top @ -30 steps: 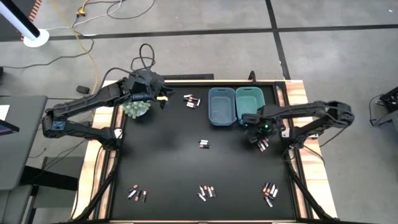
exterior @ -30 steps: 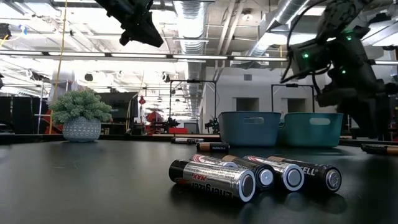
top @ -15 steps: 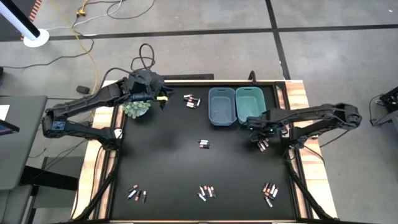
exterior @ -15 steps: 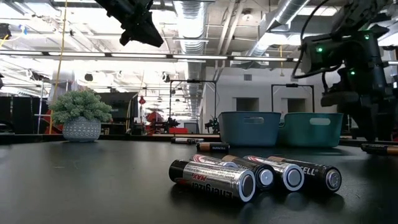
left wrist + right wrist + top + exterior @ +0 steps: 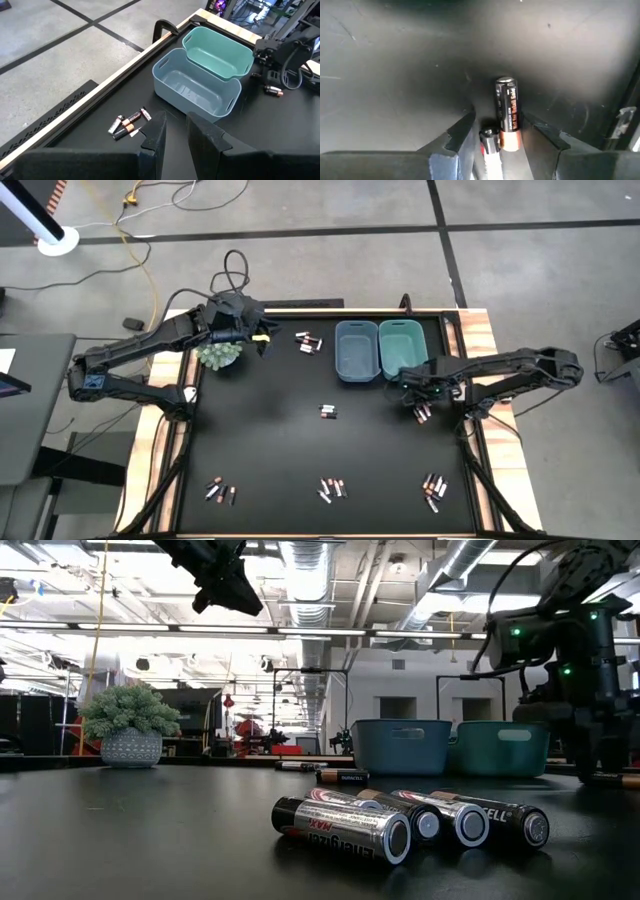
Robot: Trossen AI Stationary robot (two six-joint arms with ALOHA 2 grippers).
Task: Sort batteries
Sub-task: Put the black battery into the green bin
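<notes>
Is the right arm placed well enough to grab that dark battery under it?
Probably yes. The right end effector has its fingers open on either side of the dark copper-ended battery, with only a silvery battery lying alongside.

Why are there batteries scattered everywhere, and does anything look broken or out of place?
Nothing looks broken. Batteries lie in small loose clusters around the black table, and both blue bins sit upright and empty. The only oddity is a small potted plant at one corner.

Silvery battery [image 5: 490, 150] between right hand's fingers [image 5: 451, 145], cut off by frame edge
</notes>
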